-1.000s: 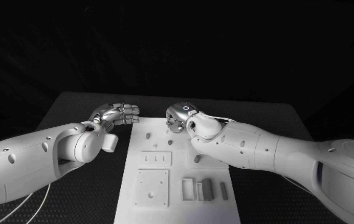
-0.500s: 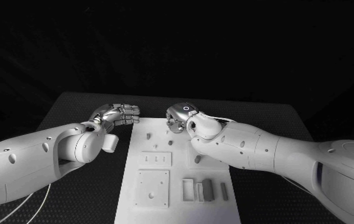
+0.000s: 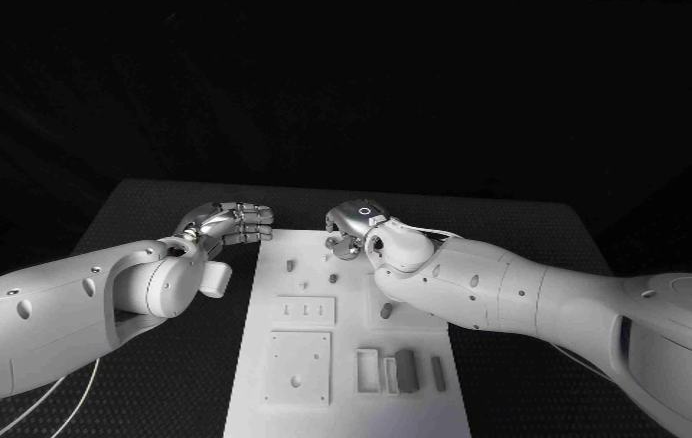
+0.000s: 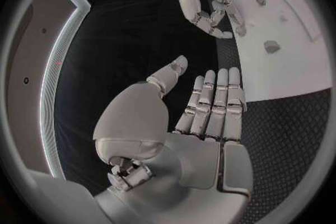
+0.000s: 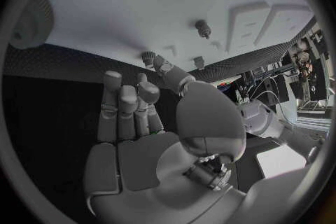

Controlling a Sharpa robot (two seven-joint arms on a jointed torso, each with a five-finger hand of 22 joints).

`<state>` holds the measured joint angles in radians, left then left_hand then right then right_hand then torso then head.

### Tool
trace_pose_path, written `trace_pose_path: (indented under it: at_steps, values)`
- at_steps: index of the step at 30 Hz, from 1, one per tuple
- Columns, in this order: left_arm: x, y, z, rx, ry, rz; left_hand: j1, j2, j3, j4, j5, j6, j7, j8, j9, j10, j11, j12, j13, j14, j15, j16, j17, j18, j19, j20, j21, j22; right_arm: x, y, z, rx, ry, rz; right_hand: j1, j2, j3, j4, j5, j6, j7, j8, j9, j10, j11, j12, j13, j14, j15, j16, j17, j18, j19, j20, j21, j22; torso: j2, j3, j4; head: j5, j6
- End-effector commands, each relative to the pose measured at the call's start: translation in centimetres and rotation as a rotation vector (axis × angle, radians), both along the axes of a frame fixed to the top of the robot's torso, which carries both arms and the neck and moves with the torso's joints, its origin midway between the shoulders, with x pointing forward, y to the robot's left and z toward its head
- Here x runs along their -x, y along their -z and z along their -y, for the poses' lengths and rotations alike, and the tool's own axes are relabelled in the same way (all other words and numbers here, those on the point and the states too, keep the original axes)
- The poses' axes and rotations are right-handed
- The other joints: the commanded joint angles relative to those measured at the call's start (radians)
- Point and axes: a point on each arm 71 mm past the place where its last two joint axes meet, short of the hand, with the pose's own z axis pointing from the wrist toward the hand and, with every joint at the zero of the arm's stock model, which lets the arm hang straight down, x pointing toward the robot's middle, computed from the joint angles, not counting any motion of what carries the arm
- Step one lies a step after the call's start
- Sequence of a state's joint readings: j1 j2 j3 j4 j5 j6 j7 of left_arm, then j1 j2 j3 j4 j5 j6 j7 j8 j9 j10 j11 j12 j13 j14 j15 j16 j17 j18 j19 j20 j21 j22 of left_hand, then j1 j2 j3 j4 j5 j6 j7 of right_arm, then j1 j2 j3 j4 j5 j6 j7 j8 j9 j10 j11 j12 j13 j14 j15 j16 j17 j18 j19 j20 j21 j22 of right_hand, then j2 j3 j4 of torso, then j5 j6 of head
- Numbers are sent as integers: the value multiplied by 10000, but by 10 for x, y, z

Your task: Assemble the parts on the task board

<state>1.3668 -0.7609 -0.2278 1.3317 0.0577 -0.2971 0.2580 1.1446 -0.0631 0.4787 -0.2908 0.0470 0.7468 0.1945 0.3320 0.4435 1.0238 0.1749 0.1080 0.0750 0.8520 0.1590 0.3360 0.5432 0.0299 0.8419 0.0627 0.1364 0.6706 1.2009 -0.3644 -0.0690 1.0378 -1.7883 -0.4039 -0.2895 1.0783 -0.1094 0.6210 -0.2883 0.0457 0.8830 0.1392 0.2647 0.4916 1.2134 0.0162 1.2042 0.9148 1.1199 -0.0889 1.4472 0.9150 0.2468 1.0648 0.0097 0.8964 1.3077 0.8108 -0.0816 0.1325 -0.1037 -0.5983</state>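
Head view: task board point(image 3: 346, 358) is lying lengthwise mid-table point(image 3: 548, 238), both hands sitting at its far end. Left hand point(image 3: 231, 223) is hovering just off the board's far left corner, over bare table. Left wrist view is showing it holding nothing, fingers point(image 4: 213, 103) straight and pressed side by side, thumb apart. Reads as parked, keeping out of the way.

Right hand point(image 3: 346, 230) is hanging over the board's far edge, fingers pointing down toward the board. Right wrist view: fingers point(image 5: 122, 106) lightly curled, palm bare, nothing visibly held. Can't tell whether a fingertip is touching the board.

Parts: small pegs point(image 3: 333, 279) are standing near the far end, close under the right hand, another peg point(image 3: 387, 310) beside the right forearm. Bars point(image 3: 405, 370) are lying together at the near right. Raised plates point(image 3: 297, 366) with slots and holes are sitting on the left half, likely the receiving fixtures.

Judgement: right hand is opening to let go of a far-end peg. It has already closed before this, assembly looks barely started. Pegs are small, so a pinch could tip or slip one.
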Motion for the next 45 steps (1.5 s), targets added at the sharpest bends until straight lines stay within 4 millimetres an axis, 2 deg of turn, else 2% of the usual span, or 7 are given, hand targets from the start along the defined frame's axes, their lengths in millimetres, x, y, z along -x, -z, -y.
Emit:
trace_pose_path:
  at_steps: [1, 7, 20, 24, 31, 38, 45]
  values:
    - [0, -1, 2, 100, 133, 54, -39, -10, -71, -2, 28, -17, 136, -48, -15, -19, 52, -65, -13, 43, 47, -48, 15, 206, 5, 11, -53, -14, 1, 0, 1, -47, 11, 57, -14, -118, 39, 40, 29, -68, -9, -48, -17, 21, 81, -66, -10, -27, 65, -24, -14, 150, -60, 37, -34, 117, -1, 4, 1, 6, 0]
    - [0, -2, -2, 105, 74, 104, -36, -8, -72, -1, 28, -18, 135, -49, -16, -21, 53, -70, -14, 42, 47, -51, 16, 206, 5, 12, -56, -14, 7, -5, 14, -397, -26, 136, -34, -152, 32, 48, 29, -55, -4, -43, -17, 24, 87, -60, -13, -19, 73, -19, -18, 150, -48, 42, -31, 117, -12, 7, 6, 27, 74]
    - [4, -6, -8, 494, 477, 520, -8, -29, -93, -8, 28, -28, 106, -57, -22, -34, 32, -97, -19, 26, 53, -79, 22, 200, -9, 18, -81, -21, 11, -46, 48, -1475, -106, -107, -166, -532, 86, 238, 29, -104, 33, -82, -43, 45, 123, -30, -39, 10, 110, -12, -54, 150, 7, 53, -50, 102, -18, 43, -158, 203, 324]
    - [4, -7, -12, 465, 361, 532, -4, -25, -98, -8, 29, -31, 99, -58, -23, -37, 27, -103, -20, 24, 52, -83, 23, 200, -10, 19, -85, -22, 11, -50, 67, -1452, -3, -110, -171, -573, 106, 270, 29, -107, 34, -85, -45, 43, 124, -27, -44, 7, 111, -14, -59, 150, 7, 54, -57, 100, -21, 76, -224, 237, 407]
    - [4, -7, -15, 462, 321, 522, -6, -20, -103, -5, 28, -31, 96, -58, -23, -36, 25, -105, -20, 24, 52, -85, 25, 200, -9, 19, -87, -22, 10, -45, 92, -960, 161, -614, -185, -801, 181, 419, 29, -66, 25, -63, -40, 40, 118, -16, -61, -2, 106, -11, -76, 150, 17, 55, -71, 100, -13, 123, -268, 215, 413]
    - [3, -7, -16, 474, 334, 517, -9, -28, -117, -6, 28, -35, 91, -61, -25, -39, 22, -112, -21, 21, 52, -91, 26, 198, -11, 20, -93, -24, 3, -36, 114, -791, 610, -1308, -376, -1247, 220, 800, 28, -806, 163, -460, -205, -101, 247, -24, -71, -106, 223, -27, -90, 150, -41, 88, -132, 93, -14, 111, -263, 136, 437]
    - [3, -6, -15, 482, 364, 513, -14, -27, -125, -4, 28, -37, 89, -63, -26, -41, 21, -116, -22, 18, 54, -96, 27, 197, -12, 21, -97, -25, -4, -22, 127, -442, 954, -1493, -405, -1441, 229, 977, 27, -1030, 255, -546, -222, -195, 334, 28, -50, -176, 305, 1, -80, 150, -83, 109, -144, 115, -14, 102, -268, 71, 393]
